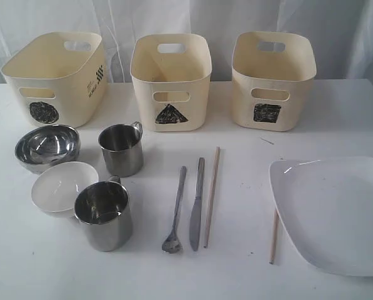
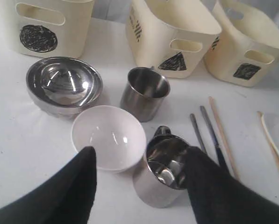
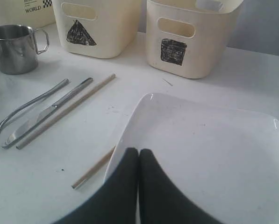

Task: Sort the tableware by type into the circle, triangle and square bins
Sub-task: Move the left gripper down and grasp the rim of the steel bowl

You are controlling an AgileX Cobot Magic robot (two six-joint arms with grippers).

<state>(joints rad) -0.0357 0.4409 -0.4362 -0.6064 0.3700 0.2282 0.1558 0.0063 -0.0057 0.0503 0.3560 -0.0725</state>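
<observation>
Bright, even light; faint soft shadows; whites washed out; slight blur

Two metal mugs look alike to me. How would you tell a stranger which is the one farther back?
Find the middle tub, marked with a black triangle. Just in front of its left corner stands the steel mug, beside the steel bowl; the other mug sits nearer, by the white bowl.

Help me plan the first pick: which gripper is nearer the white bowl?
Left. The left gripper hangs partly open, high up on the white bowl's side; the right gripper is shut over the white plate, well away.
</observation>
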